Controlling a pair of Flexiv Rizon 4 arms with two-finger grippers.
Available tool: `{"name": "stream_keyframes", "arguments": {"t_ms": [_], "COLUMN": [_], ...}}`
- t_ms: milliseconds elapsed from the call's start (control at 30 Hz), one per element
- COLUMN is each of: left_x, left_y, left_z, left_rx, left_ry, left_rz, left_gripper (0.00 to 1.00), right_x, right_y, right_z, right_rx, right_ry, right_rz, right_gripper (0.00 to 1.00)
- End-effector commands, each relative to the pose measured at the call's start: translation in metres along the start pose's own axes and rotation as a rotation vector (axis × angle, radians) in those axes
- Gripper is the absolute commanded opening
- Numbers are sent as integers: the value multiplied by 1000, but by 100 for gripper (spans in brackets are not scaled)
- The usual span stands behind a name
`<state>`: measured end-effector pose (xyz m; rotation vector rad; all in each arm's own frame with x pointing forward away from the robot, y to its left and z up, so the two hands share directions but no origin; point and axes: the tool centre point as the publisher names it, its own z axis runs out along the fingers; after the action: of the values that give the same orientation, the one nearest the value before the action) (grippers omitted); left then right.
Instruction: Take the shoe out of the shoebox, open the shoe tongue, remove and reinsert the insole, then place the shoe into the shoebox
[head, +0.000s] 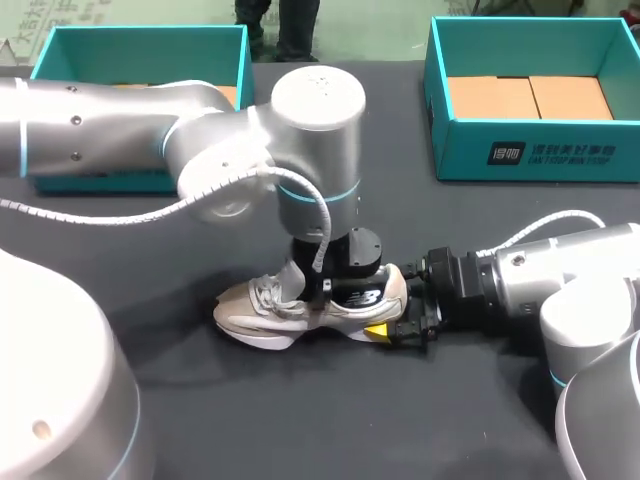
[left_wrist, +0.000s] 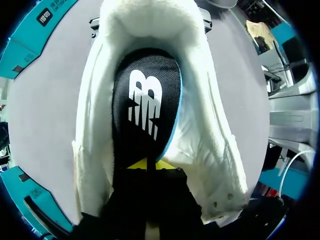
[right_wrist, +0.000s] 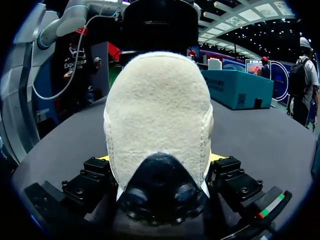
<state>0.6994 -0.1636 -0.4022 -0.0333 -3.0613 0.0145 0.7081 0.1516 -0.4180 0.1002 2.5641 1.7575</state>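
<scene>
**A:** What holds what?

**B:** Nearest, the shoe (head: 265, 305) stands on its sole mid-table, toe to my left. The black insole (left_wrist: 142, 100) is inside it, its blue edge showing along one side. Farther back, the right box (head: 530, 150) shows a brown cardboard floor. The left box (head: 140, 45) is mostly hidden behind the left arm (head: 120, 130).

**A:** And the grippers?

**B:** The left gripper (left_wrist: 150, 165) is down in the shoe's mouth, tips pinched together on the insole. The right gripper (right_wrist: 161, 158) clamps the heel from both sides.

**A:** Room to move?

**B:** Bare table (head: 300, 420) lies in front of the shoe, and more between it and the boxes. The boxes sit along the far edge.
</scene>
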Motion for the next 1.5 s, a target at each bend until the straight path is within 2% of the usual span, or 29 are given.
{"name": "stream_keyframes", "arguments": {"t_ms": [33,433,833,1300,1500], "left_x": [1,0,6,14,11], "left_y": [7,17,14,24,7], "left_z": [1,-18,-38,-53,-67], "left_rx": [87,284,432,523,508], "left_ry": [22,119,139,111,53], "left_rz": [5,-34,-33,-69,-77], "left_gripper": [0,0,0,0,0], "right_x": [-1,-1,-1,-1,-1], "right_y": [-3,-3,-3,-3,-3], "right_z": [4,4,4,4,4], "right_rx": [3,3,3,3,3], "right_ry": [-1,-1,-1,-1,-1], "right_rz": [0,0,0,0,0], "right_gripper": [0,0,0,0,0]}}
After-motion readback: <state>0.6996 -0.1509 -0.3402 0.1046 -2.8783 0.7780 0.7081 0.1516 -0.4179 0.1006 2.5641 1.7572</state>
